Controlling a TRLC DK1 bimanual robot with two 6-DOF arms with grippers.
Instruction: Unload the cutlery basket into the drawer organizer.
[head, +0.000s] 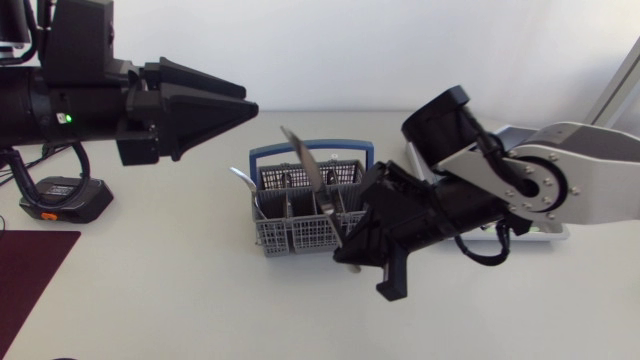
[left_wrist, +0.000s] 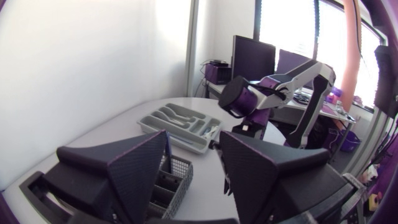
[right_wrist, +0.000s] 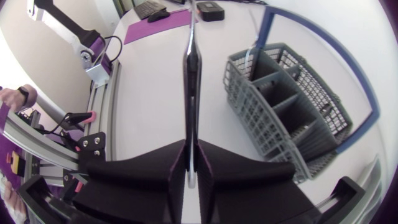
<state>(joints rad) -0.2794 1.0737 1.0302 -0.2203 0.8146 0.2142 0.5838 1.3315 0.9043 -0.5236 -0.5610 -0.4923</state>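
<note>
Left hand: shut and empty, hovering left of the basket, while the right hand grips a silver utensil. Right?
Not quite. The left hand is open: the left wrist view shows a clear gap between its fingers, nothing in it. The rest holds: it hovers left of the basket, and the right hand is shut on a silver utensil.

Grey mesh cutlery basket (head: 290, 238) with blue handle, upright on tabletop (head: 180, 290), spoon (head: 240, 178) leaning out. Table knife (right_wrist: 191, 74) clamped in right end effector (right_wrist: 191, 149), slanting over basket. Grey compartmented drawer organizer (left_wrist: 194, 142) flat, apart from basket.
</note>
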